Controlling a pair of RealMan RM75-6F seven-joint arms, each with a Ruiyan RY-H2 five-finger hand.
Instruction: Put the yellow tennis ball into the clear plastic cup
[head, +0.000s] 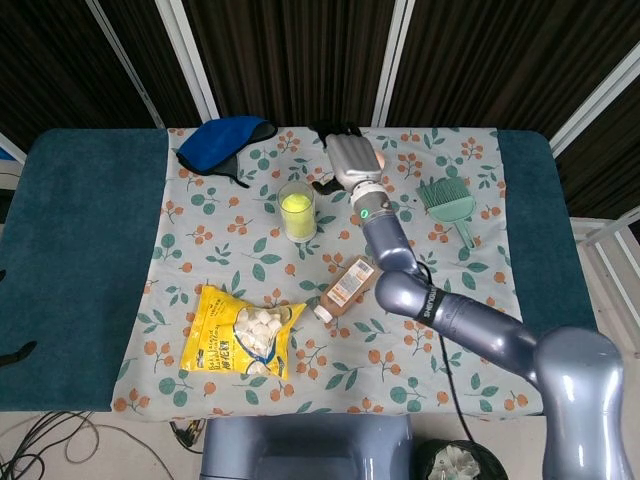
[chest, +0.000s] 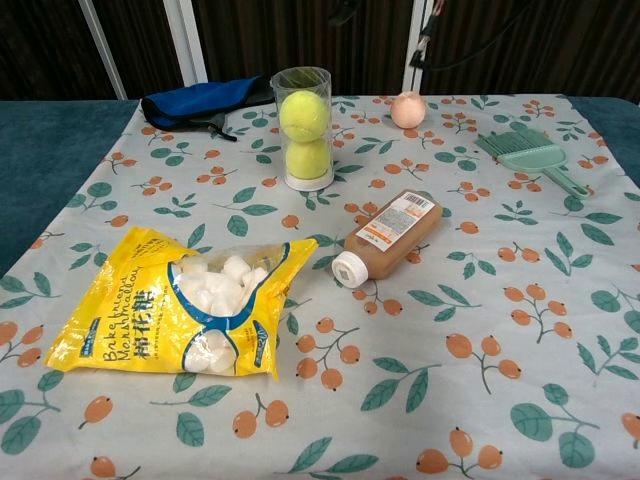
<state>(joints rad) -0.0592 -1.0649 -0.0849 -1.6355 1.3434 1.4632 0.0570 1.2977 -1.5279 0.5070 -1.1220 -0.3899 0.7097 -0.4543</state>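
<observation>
The clear plastic cup (head: 297, 211) (chest: 302, 126) stands upright on the floral cloth, left of centre at the back. Two yellow tennis balls are stacked inside it, one on top (chest: 303, 113) and one at the bottom (chest: 308, 160). My right hand (head: 350, 156) hovers to the right of the cup and behind it. It is apart from the cup, with fingers spread and nothing in it. Only a dark sliver of my left hand (head: 16, 352) shows at the left edge of the head view, and its fingers cannot be made out.
A brown bottle (head: 347, 285) (chest: 390, 235) lies on its side mid-table. A yellow marshmallow bag (head: 240, 330) (chest: 180, 315) lies front left. A blue cloth (head: 225, 140) (chest: 200, 103) is back left, a peach ball (chest: 407, 108) at the back, and a green brush (head: 448, 200) (chest: 525, 155) back right.
</observation>
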